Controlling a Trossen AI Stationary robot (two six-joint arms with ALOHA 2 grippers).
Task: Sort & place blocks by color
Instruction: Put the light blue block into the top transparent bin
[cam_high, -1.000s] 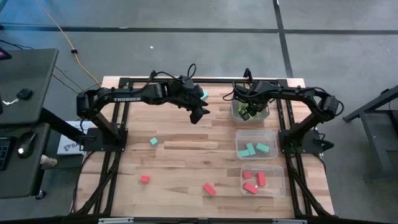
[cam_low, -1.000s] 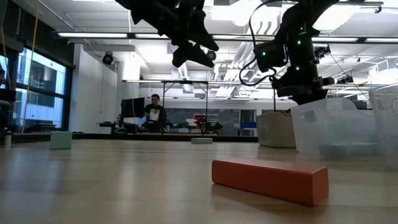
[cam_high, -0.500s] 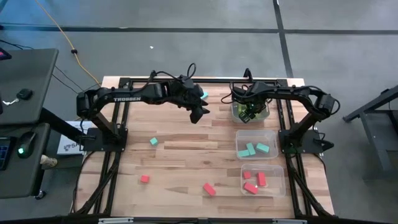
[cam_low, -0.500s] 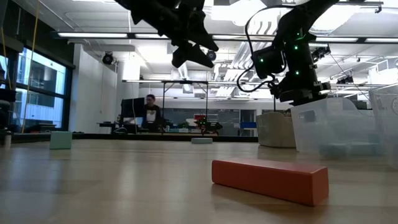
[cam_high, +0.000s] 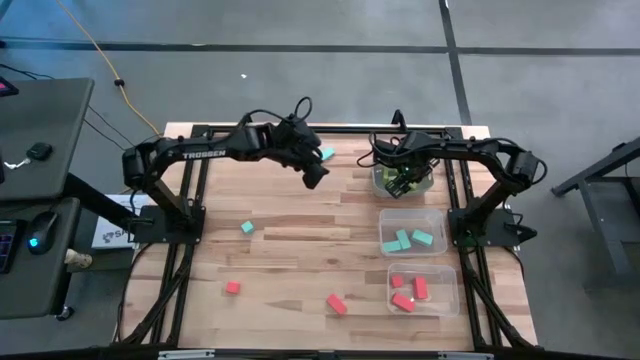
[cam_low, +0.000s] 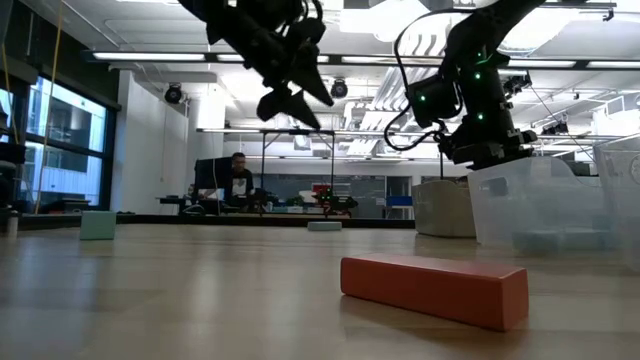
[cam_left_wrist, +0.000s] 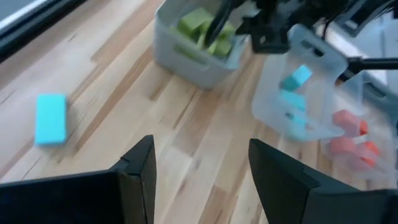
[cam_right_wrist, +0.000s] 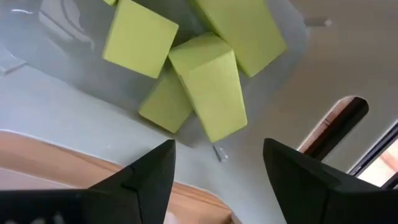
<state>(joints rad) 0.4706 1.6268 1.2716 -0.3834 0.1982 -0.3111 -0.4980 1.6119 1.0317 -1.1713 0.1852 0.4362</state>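
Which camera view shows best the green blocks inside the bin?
The right wrist view: the green blocks fill it, seen close between the open right gripper fingers. The left wrist view shows them small and far; the high view mostly hides them; the low view shows only the bin's wall.

A grey floor (cam_high: 300, 40) crossed by dark seams is seen around the butcher-block table (cam_high: 290, 240), and a yellow cable (cam_high: 100, 55) is trailed over it. A dark desk (cam_high: 40, 110) is placed to one side. Across the room, long ceiling lights (cam_low: 170, 56) are lit, tall windows (cam_low: 60, 150) are set in a white wall (cam_low: 150, 150), and a person (cam_low: 238, 180) is seated, apparently at a workbench.
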